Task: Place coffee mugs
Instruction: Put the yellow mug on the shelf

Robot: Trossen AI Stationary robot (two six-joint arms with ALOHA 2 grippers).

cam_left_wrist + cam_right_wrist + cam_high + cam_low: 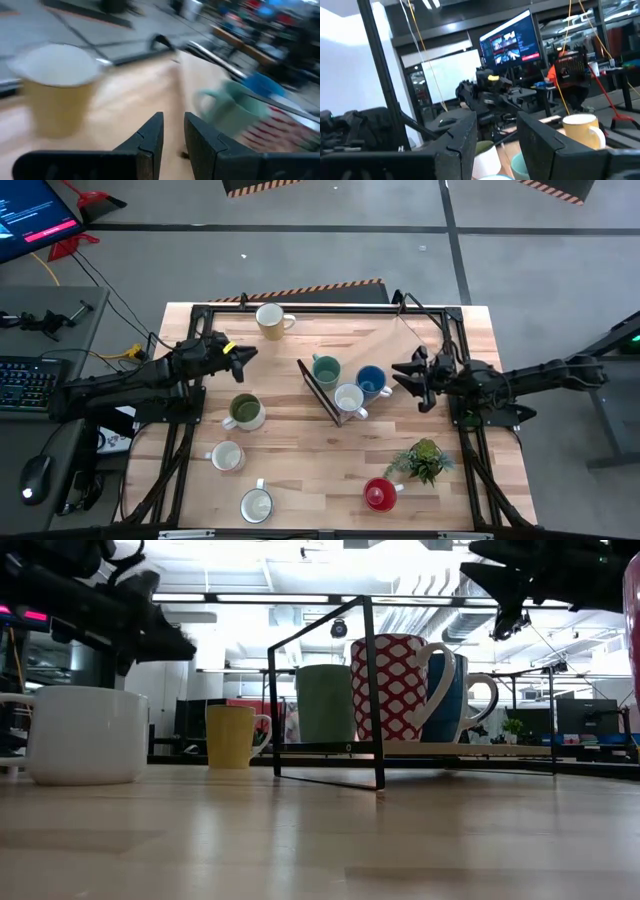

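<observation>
Several mugs stand upright on their bases. A cream-yellow mug (270, 320) is near the far edge. A teal mug (325, 368), a blue mug (372, 382) and a red-and-white patterned mug (349, 400) cluster at a black wire frame (318, 388). An olive green mug (243, 412), two white mugs (227, 456) (256, 504) and a red mug (380, 494) stand nearer. My left gripper (248, 355) hovers between the yellow and olive green mugs, open by a narrow gap (173, 127) and empty. My right gripper (405, 375) hovers right of the blue mug, open (497, 125) and empty.
A small green potted plant (425, 460) stands near the right side, just beyond the red mug. Black frame rails (440, 320) border the table's left, right and far sides. Bare wood lies between the olive green mug and the plant. A keyboard and mouse sit off the table's left.
</observation>
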